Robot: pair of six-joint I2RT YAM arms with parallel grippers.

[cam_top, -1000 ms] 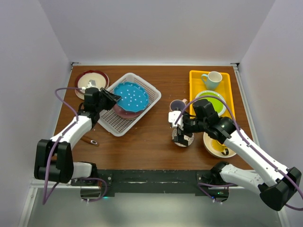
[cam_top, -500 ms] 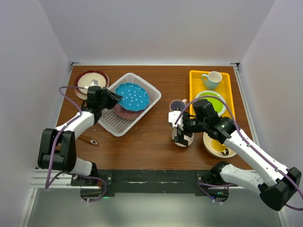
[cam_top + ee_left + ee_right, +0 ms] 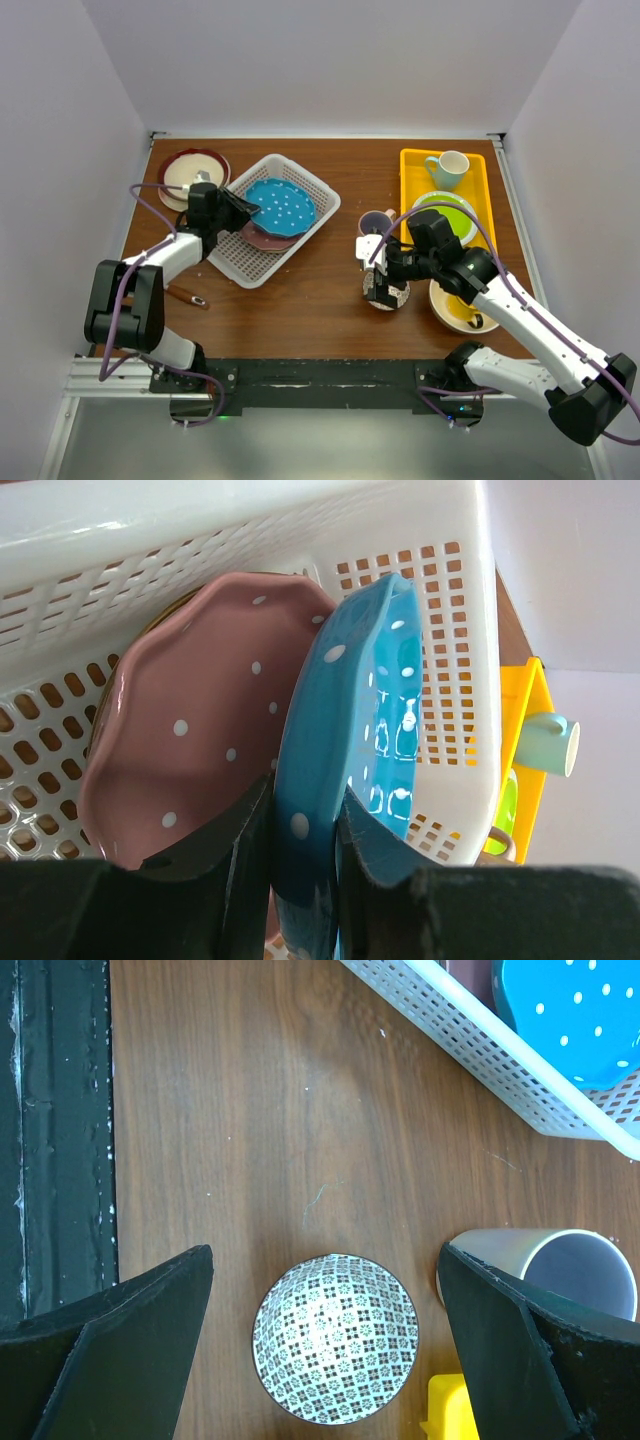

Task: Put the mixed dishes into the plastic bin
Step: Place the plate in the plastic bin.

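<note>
L fingers (image 3: 252,870) pinch rim of blue dotted ceramic plate (image 3: 350,710), tilted above pink dotted plate (image 3: 190,730) inside white lattice plastic bin (image 3: 450,680); best lower flat before release. R fingers (image 3: 130,1330) spread wide above small patterned bowl (image 3: 335,1335).

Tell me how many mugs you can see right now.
2. A pale green mug sits on the yellow tray at the far right. A beige mug stands on the table beside the small patterned bowl. The right arm may hide others.

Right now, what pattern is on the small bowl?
Small bowl: fine dark-and-white geometric print, clearest in right wrist view.
</note>
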